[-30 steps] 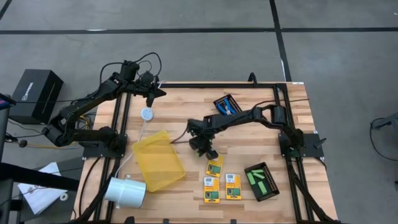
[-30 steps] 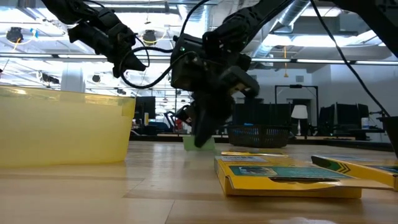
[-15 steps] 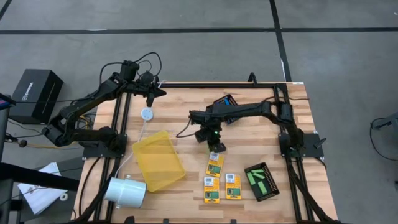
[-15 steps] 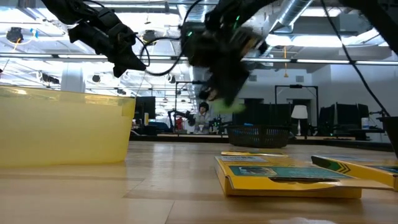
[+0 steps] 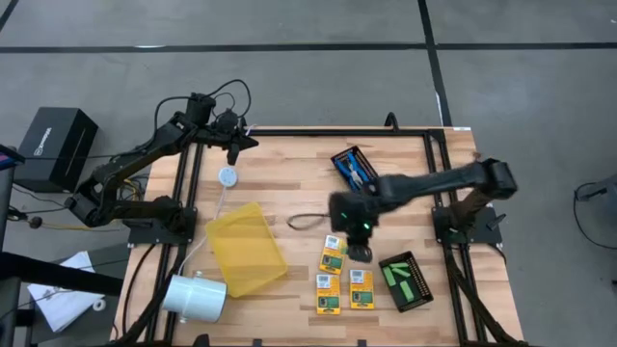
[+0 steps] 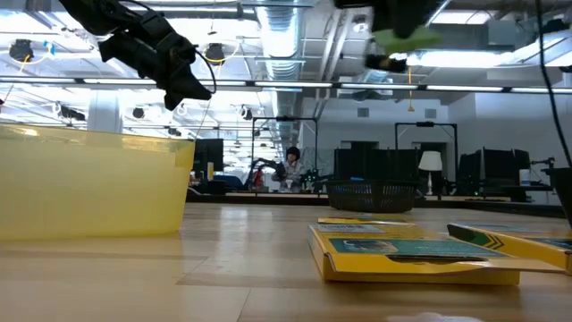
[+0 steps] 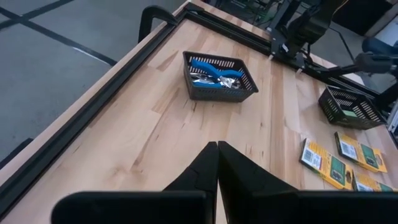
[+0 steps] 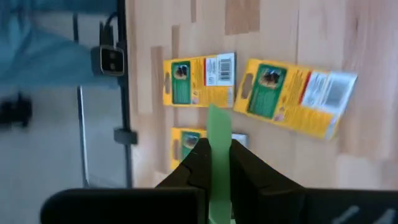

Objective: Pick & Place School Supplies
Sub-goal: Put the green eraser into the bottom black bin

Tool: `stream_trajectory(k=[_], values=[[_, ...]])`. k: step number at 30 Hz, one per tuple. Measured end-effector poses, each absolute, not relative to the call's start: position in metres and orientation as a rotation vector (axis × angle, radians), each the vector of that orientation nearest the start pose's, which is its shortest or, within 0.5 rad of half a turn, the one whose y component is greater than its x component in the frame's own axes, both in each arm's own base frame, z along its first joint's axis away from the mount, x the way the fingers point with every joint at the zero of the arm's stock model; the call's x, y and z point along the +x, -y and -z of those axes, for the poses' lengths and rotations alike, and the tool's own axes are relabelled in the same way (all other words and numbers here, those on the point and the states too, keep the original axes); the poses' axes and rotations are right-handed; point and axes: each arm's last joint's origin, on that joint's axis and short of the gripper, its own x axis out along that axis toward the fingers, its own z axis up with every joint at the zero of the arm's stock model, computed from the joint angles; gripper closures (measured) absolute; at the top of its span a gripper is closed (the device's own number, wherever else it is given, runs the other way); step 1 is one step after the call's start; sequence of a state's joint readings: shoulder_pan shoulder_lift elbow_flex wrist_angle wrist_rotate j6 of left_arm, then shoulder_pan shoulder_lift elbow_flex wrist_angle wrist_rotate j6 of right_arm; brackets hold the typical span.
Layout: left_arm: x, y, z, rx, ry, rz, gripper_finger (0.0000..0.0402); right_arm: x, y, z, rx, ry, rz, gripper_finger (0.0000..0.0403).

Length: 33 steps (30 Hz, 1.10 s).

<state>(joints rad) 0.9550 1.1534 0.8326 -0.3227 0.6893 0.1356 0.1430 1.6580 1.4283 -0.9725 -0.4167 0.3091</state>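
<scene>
My right gripper (image 5: 359,243) is up in the air over the crayon boxes (image 5: 334,254), shut on a bright green stick (image 8: 218,134), which also shows in the low view as the green stick (image 6: 404,38) high above the table. A black mesh tray (image 5: 405,280) at the near right holds more green sticks. Another mesh tray (image 7: 219,76) at the far side holds blue-handled scissors (image 7: 211,68). My left gripper (image 7: 217,147) hangs shut over the far left corner, touching nothing. My right gripper pinches the green stick between its two fingers, on the stick's flat sides (image 8: 217,163). The stick lies along the fingers and its free end (image 8: 217,115) sticks out past their tips. The fingers slant down from above. The stick is lifted clear of the table.
Three yellow-and-green crayon boxes (image 5: 328,294) (image 5: 362,289) lie flat near the front edge. A yellow tray (image 5: 245,248) lies at the near left with a white cup (image 5: 193,294) beside it on its side. A small white disc (image 5: 228,175) and a cable (image 5: 307,220) are on the wood.
My right gripper has risen well clear of the table from beside the yellow tray, gone toward the right and near edges and rolled about its own line. It has carried the green stick up with it and stayed shut on it.
</scene>
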Motion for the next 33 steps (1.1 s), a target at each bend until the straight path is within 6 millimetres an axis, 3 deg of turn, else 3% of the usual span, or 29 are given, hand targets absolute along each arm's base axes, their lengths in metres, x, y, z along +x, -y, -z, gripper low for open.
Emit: stream_trajectory(k=[4, 11, 23, 26, 33], values=[[0.152, -0.183, -0.271, -0.337, -0.449, -0.222, 0.0400, 0.295, -0.095, -0.266, 0.577, -1.275, -0.190, 0.0382], [0.153, -0.182, -0.271, -0.343, -0.443, -0.218, 0.0400, 0.242, -0.145, -0.216, 0.727, -1.328, 0.040, 0.0382], [0.154, -0.182, -0.272, -0.366, -0.438, -0.224, 0.0400, 0.187, -0.166, -0.154, 0.807, -1.379, 0.259, 0.0382], [0.153, -0.182, -0.272, -0.388, -0.436, -0.230, 0.0400, 0.181, -0.171, -0.155, 0.859, -1.342, 0.226, 0.0382], [0.154, -0.182, -0.272, -0.416, -0.433, -0.233, 0.0400, 0.172, -0.165, -0.188, 0.965, -1.076, 0.231, 0.0382]])
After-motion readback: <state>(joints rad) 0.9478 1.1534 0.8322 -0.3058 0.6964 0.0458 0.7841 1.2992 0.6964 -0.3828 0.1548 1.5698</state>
